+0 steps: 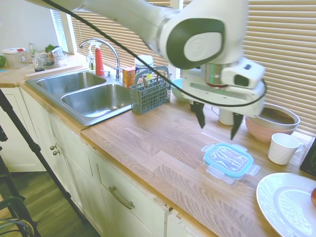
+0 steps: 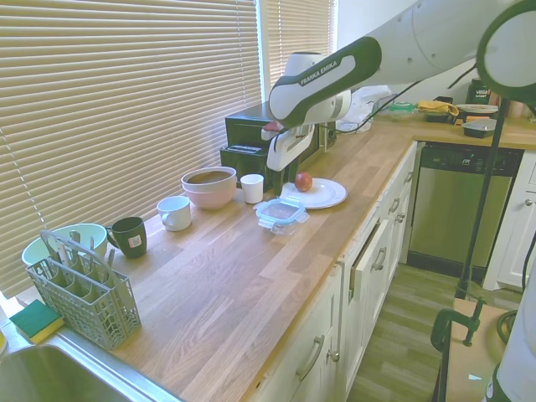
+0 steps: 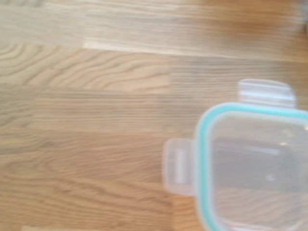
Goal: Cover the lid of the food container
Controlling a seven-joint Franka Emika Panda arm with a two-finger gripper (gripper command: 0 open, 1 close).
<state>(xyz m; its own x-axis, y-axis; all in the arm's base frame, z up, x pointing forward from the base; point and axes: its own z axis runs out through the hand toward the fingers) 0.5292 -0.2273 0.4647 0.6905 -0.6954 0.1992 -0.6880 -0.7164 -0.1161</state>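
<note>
The gripper (image 1: 217,126) is hovering with its fingers spread and holding nothing, while the lid (image 1: 228,160) is sitting on the food container (image 2: 280,212) at its 5 o'clock on the wooden counter (image 1: 148,143).

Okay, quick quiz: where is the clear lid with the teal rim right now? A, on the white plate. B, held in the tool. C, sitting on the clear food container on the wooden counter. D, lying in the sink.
C: the clear lid with the teal rim rests on the clear food container on the wooden counter, with the open tool empty above it.
</note>
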